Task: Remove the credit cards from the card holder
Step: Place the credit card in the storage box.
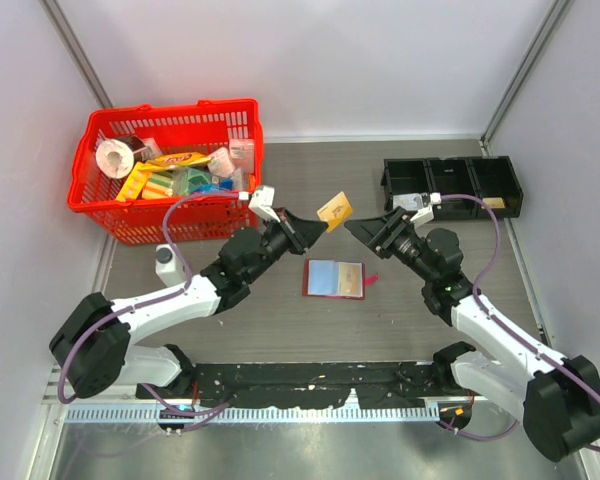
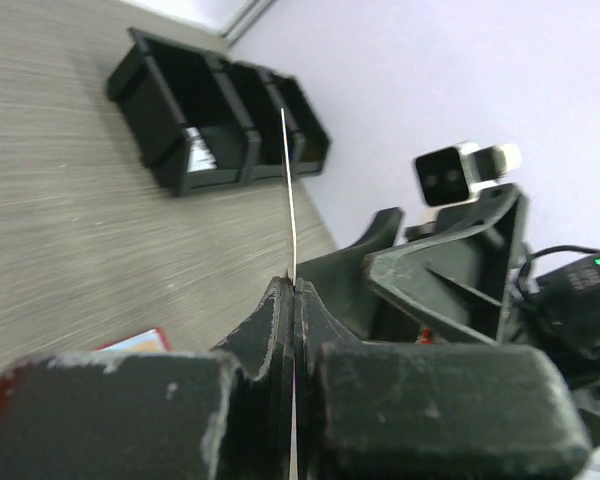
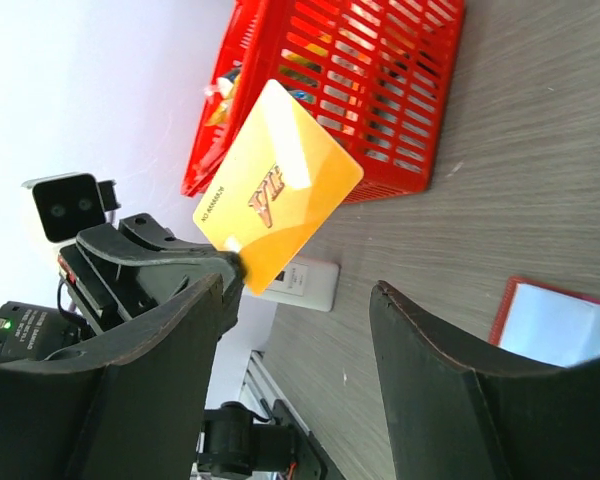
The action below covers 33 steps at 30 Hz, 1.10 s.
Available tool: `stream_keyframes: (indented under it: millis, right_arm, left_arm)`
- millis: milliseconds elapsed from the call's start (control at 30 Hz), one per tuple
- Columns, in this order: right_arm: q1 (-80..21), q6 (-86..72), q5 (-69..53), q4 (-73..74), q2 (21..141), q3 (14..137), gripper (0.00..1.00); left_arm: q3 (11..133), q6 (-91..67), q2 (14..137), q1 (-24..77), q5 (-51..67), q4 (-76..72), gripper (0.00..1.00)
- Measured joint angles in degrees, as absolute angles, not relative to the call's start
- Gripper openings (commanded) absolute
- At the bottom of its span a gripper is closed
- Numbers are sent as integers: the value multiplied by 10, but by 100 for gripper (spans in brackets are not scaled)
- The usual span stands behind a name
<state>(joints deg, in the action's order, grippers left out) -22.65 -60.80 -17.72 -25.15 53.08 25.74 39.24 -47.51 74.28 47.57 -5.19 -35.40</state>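
The red card holder (image 1: pixel 334 279) lies spread open on the table between the arms, pale blue pockets up, with its snap tab (image 1: pixel 371 280) to the right. It also shows in the right wrist view (image 3: pixel 560 320). My left gripper (image 1: pixel 318 226) is shut on a corner of a gold credit card (image 1: pixel 334 209) and holds it in the air above and behind the holder. In the left wrist view the card (image 2: pixel 288 190) is edge-on between the shut fingertips (image 2: pixel 295 285). My right gripper (image 1: pixel 363 228) is open and empty, facing the card (image 3: pixel 275 185) from the right, apart from it (image 3: pixel 300 290).
A red plastic basket (image 1: pixel 100 205) full of goods stands at the back left. A black tray (image 1: pixel 450 185) with compartments stands at the back right. A small white device (image 1: pixel 164 257) lies on the table left of the left arm.
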Motion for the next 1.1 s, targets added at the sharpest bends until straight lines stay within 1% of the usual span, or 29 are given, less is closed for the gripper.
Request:
stream_keyframes:
  millis: [133,200,267,333,367,400,433,467,500,533,567,633,667,700,800,833,933,967,1100]
  right_arm:
    - [-227,-633,-186,-346,555,242,63]
    - [-227,-644,-188,-384,560,234,61]
    - [-227,-651,-190,-408,565,232,56]
    - [-227,-655,-192,-431,570,230,48]
    - [-227,-659,-192,-444,572,229,46]
    - [-227,-660,-192,-452,574,229,40]
    - [-227,-663,-192,-461,577,228,38]
    - [-227,-667,-192,-471,580,228,32]
    - [-227,-668,-192,-477,583,228,30]
    - [-227,-670,-192,-485,585,227,24]
    - [-227,-673,-192,-491,587,225,21]
    - [-227,-677,-192,-499,589,223,12]
    - [-227,-677,-192,-501,589,223,3]
    - [-227,-679,-192,-505,589,222,1]
    - [-227,-680,-192,-518,589,222,1]
    - [-227,-679,-192,-518,589,222,1]
    - [-227,-678,-192,-516,587,222,1]
    - [-226,-676,-192,-512,585,222,1]
    - [-197,-653,-191,-450,550,222,1]
  left_arm:
    - [391,-522,743,472,-27,-402,0]
    - [391,-536,743,471,-18,-416,0]
    - [391,-546,744,471,-7,-425,0]
    - [391,-554,745,471,3,-432,0]
    - [391,-557,745,471,7,-435,0]
    - [391,-558,745,471,10,-436,0]
    - [391,-562,745,471,12,-438,0]
    - [391,-565,745,471,14,-440,0]
    - [391,-567,745,471,16,-441,0]
    - [391,-568,746,471,18,-443,0]
    - [391,-569,746,470,19,-445,0]
    - [391,-572,749,469,23,-449,0]
    - [391,-573,750,468,25,-449,0]
    - [391,-574,750,467,26,-449,0]
    - [390,-581,753,463,29,-449,1]
    - [390,-582,753,463,31,-449,8]
    - [389,-583,753,459,32,-449,43]
    - [388,-583,753,456,32,-447,52]
    - [380,-579,737,433,34,-399,73]
